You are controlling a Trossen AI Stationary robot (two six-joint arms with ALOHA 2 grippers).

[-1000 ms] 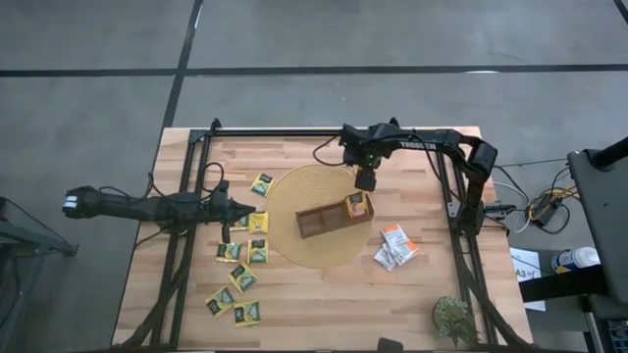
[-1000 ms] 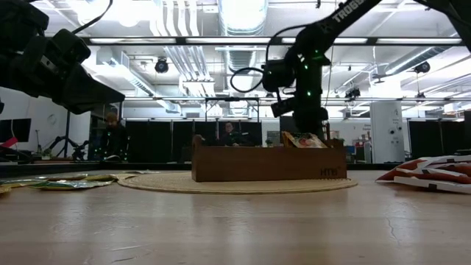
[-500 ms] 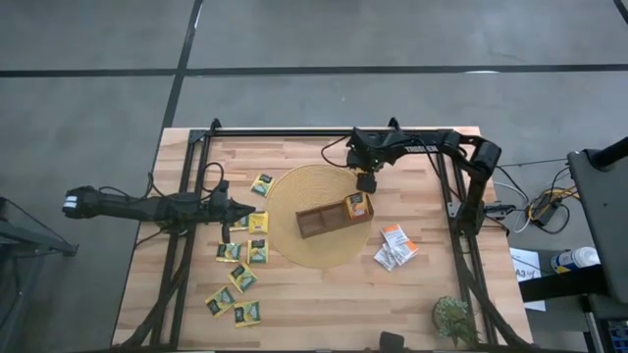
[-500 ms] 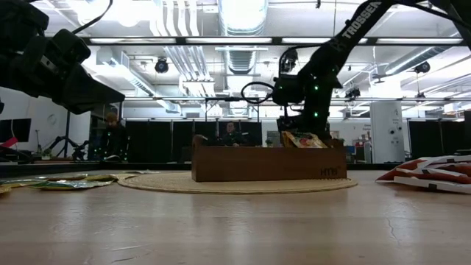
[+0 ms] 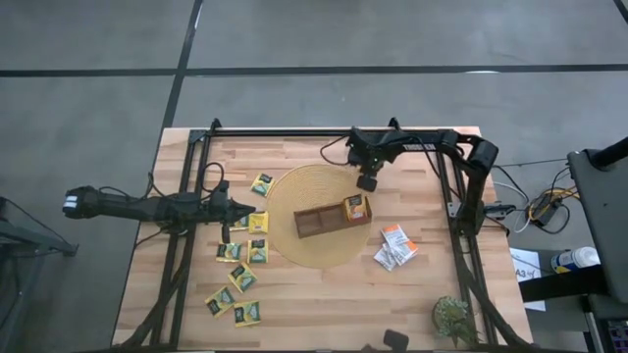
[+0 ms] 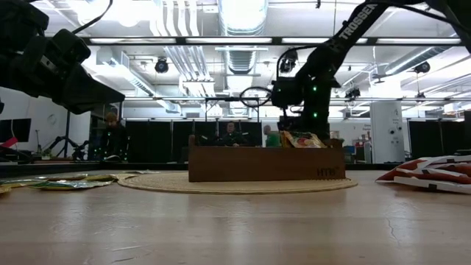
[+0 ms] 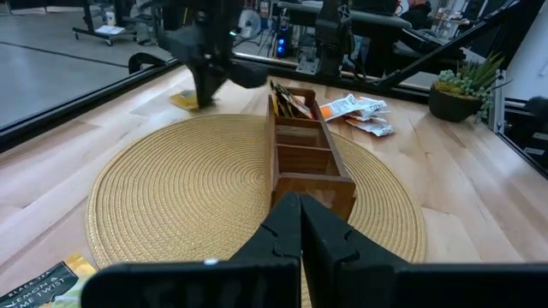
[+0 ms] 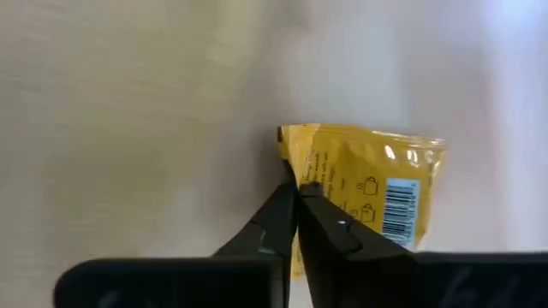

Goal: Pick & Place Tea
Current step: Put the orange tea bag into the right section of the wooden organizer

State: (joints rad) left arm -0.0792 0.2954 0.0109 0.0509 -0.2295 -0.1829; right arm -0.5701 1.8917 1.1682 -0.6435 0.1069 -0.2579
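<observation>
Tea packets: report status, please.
Left fingers shut, idle beside round woven mat. Right fingers shut at edge of yellow square tea packet, grip unconfirmed. Nothing blocking.

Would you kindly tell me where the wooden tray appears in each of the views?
High view: wooden tray at centre, on the mat.
Low view: centre, seen side-on.
Left wrist view: centre, seen end-on.
Right wrist view: not in it.
Shared landmark: the round woven mat beneath it.
</observation>
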